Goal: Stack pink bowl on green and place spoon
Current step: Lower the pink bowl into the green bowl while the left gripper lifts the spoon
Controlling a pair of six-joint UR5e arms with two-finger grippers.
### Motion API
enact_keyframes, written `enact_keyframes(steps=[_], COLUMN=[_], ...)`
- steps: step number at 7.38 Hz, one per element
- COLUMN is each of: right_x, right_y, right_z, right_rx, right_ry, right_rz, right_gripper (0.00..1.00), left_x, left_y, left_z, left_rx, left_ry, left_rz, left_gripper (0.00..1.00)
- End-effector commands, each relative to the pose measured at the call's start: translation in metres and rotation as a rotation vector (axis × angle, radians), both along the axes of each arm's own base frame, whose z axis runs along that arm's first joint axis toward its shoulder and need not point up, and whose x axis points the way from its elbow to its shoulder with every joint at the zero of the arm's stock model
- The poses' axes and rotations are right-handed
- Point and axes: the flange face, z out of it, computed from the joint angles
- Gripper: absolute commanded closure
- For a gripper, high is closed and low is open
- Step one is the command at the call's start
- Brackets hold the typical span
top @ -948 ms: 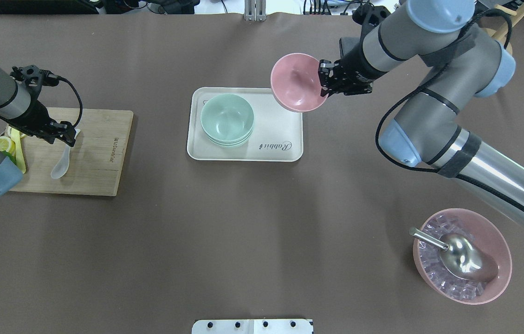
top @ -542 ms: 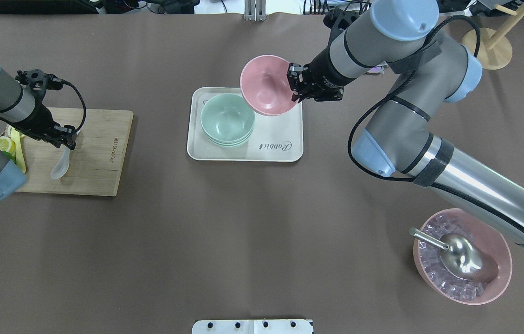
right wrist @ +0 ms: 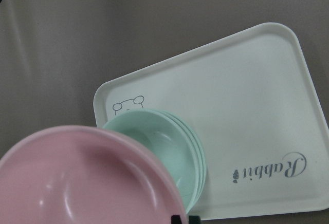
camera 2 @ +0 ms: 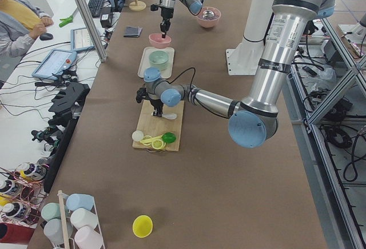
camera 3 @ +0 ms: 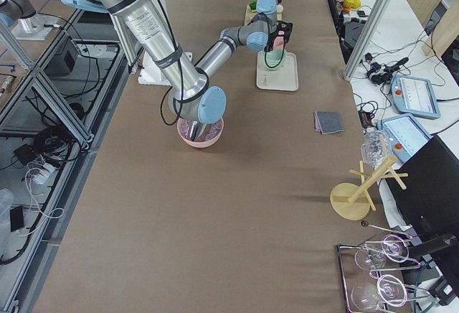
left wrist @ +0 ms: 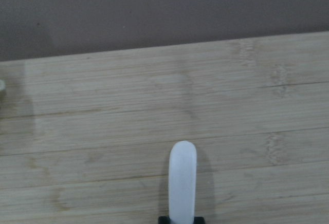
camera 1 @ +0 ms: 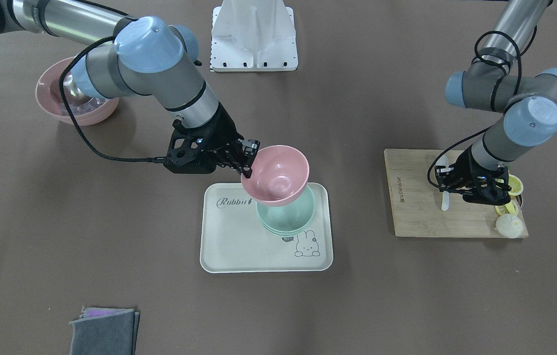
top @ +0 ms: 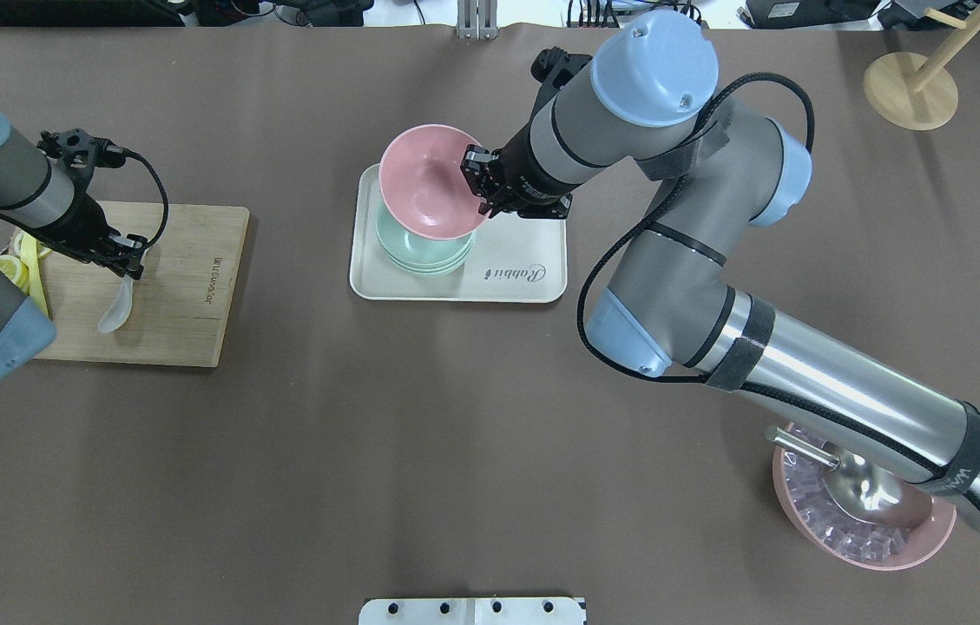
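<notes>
My right gripper (top: 476,178) is shut on the rim of the pink bowl (top: 429,182) and holds it tilted just above the stack of green bowls (top: 420,253), overlapping them. The stack stands on the white tray (top: 516,252). In the front view the pink bowl (camera 1: 276,175) hangs over the green bowls (camera 1: 288,217). My left gripper (top: 127,263) is shut on the handle of the white spoon (top: 115,311), low over the wooden cutting board (top: 186,295). The left wrist view shows the spoon handle (left wrist: 182,183) sticking out between the fingertips.
A large pink bowl of ice (top: 863,538) with a metal scoop sits at the front right, partly under my right arm. Lemon slices (top: 8,269) lie on the board's left end. A grey cloth (camera 1: 103,330) and a wooden stand (top: 910,91) lie farther off.
My right arm has carried the pink bowl leftward from beside the tray to over the green bowls. My left gripper has closed on the spoon handle.
</notes>
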Motion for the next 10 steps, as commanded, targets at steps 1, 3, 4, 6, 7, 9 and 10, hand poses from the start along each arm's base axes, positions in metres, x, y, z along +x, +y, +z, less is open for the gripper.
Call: enact_keyframes(steps=[1, 3, 4, 6, 7, 9, 10], right_x=[-0.026, -0.047, -0.048, -0.054, -0.058, -0.046, 0.006], right_y=[-0.004, -0.023, -0.022, -0.021, -0.015, -0.007, -0.022], right_z=[-0.004, -0.007, -0.007, 0.001, 0.002, -0.009, 0.004], right_rx=[-0.024, -0.068, -0.071, -0.082, -0.081, -0.083, -0.117], right_ry=[0.044, 0.072, 0.072, 0.084, 0.084, 0.053, 0.03], right_rz=[0.006, 0.042, 0.042, 0.039, 0.035, 0.005, -0.021], right_gripper=[1.0, 1.0, 1.0, 0.55, 0.01, 0.0, 0.0], left_x=[-0.001, 0.001, 0.008, 0.026, 0.037, 0.061, 0.087], left_y=[0.0, -0.001, -0.011, -0.029, -0.031, -0.043, -0.059], left_z=[-0.035, -0.074, -0.106, -0.188, -0.219, -0.279, -0.308], left_rx=[0.032, 0.007, -0.002, -0.047, -0.071, -0.113, -0.126], left_ry=[0.042, 0.084, 0.117, 0.212, 0.248, 0.309, 0.318], left_rz=[-0.012, -0.076, -0.115, -0.212, -0.239, -0.286, -0.285], left_gripper=[1.0, 1.0, 1.0, 1.0, 1.0, 1.0, 1.0])
